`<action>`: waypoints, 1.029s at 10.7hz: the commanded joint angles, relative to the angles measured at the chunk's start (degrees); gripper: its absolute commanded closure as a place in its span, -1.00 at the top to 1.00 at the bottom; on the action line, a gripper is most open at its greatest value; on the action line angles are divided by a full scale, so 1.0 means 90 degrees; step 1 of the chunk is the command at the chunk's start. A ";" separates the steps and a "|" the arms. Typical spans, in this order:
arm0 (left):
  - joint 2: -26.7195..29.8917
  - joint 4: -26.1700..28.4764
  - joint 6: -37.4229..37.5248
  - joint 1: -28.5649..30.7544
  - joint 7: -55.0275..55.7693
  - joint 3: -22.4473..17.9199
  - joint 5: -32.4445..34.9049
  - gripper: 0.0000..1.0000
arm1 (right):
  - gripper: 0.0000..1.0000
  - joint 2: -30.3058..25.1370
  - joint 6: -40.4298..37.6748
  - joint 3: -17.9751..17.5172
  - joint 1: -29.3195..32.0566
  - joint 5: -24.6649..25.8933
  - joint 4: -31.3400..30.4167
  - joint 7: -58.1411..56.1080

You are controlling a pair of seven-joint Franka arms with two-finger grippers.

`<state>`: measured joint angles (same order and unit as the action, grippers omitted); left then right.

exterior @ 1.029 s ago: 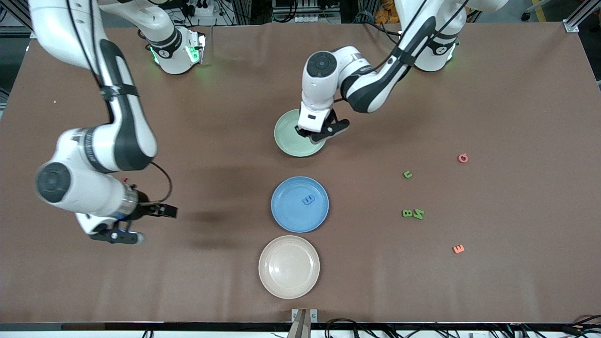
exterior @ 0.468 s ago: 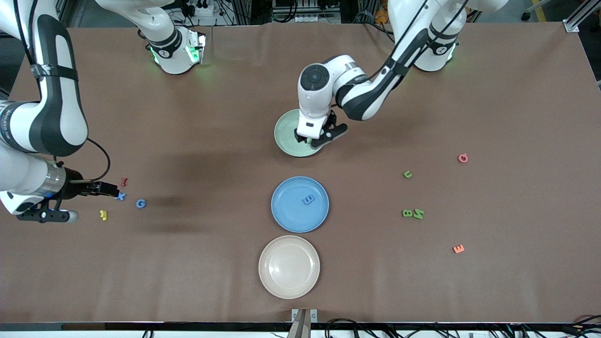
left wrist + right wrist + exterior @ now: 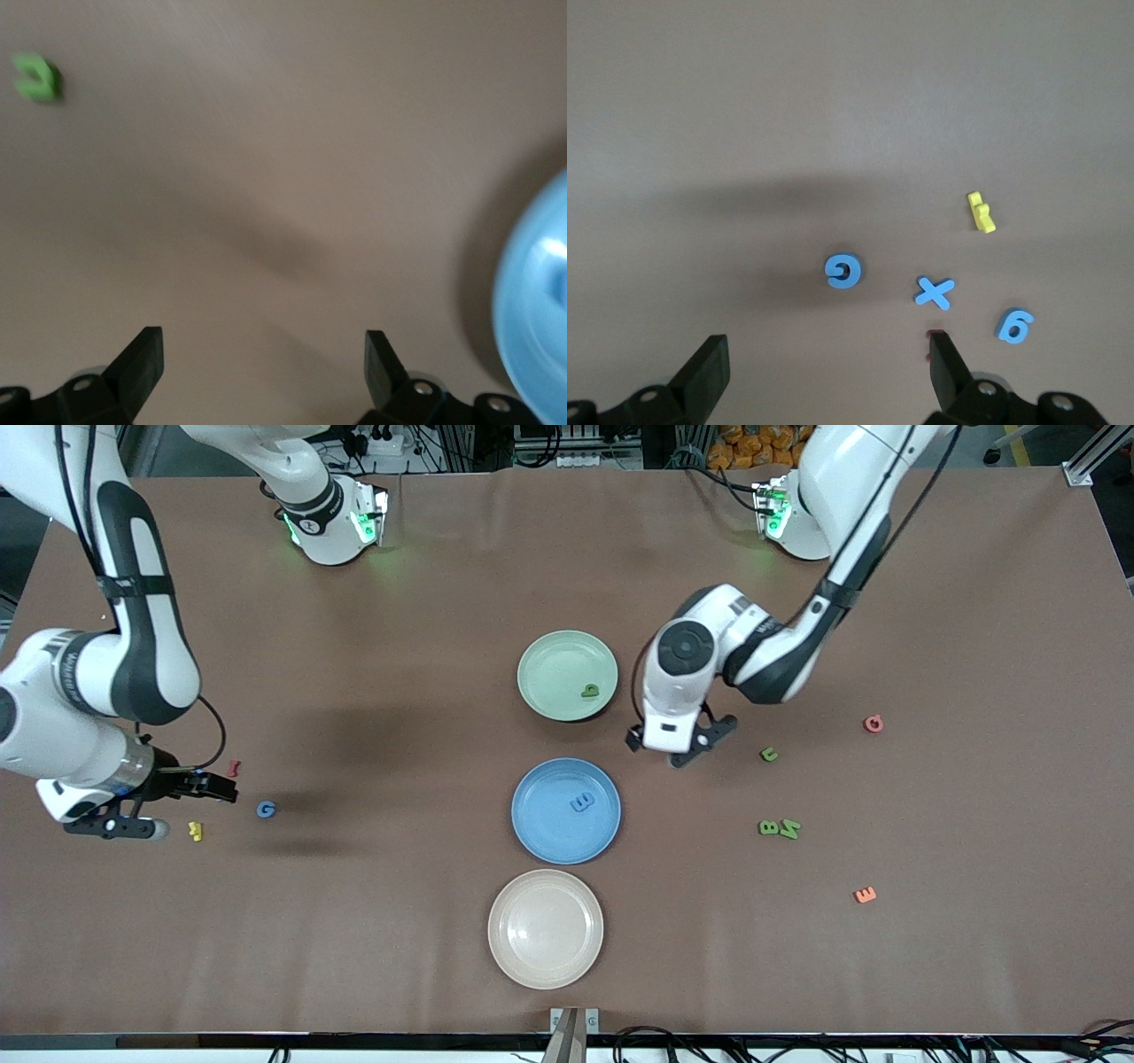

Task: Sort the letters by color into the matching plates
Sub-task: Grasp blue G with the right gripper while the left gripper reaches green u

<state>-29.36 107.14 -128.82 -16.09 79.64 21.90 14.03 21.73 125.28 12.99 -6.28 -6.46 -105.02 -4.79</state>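
The tiny blue X looks light and stiff, so the wide-open, empty right hand should pinch its sides, while the left hand, also open and empty, hangs over the table.

A cream plate; pink, orange, yellow, red letters.

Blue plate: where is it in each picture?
Front view: the blue plate sits mid-table, between the green plate and the beige plate.
Left wrist view: part of its rim shows, beside the open left claw.
Right wrist view: not in it.
Shared landmark: the lone green letter, in the front and left wrist views.
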 commanded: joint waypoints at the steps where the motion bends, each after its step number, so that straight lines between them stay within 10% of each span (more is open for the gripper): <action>1: 0.0088 0.0477 -0.0012 0.0283 -0.0147 0.0087 0.0763 1.00 | 1.00 -0.0100 0.0814 -0.0076 0.0024 0.0005 -0.0800 -0.0025; 11: 0.0937 0.2352 -0.1710 0.2557 -0.1123 0.0818 0.1068 1.00 | 1.00 0.0896 0.2924 -0.0612 0.0354 -0.0190 -0.1338 -0.0015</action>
<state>-25.05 122.54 -140.56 2.15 71.47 26.42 22.21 28.19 148.66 10.54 -6.09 -7.23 -116.56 -4.74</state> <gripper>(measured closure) 0.000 0.000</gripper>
